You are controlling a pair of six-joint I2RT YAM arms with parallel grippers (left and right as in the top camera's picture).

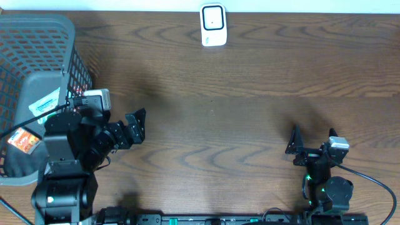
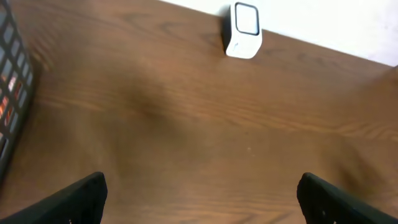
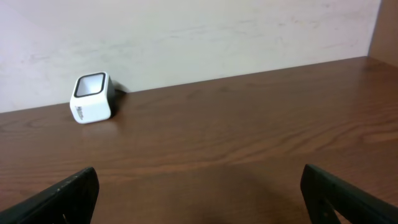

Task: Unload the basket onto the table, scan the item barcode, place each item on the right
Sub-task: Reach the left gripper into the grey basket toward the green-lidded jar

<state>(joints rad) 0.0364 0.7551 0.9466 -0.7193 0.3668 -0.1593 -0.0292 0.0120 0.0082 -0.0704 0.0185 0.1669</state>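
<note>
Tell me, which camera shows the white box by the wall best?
Right wrist view: the white scanner is sharp, window and side both visible. Overhead shows it small, from above; left wrist shows it slightly blurred.

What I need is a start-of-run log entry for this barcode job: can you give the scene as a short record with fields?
scanner: white scanner, upright at the far edge of the table
basket: grey basket at the table's left end, packaged goods inside
item: orange packet in the basket, not yet picked
left gripper: left gripper beside the basket, jaws open, empty
right gripper: right gripper over bare table, jaws open, empty
progress: nothing held, scan not begun
</note>
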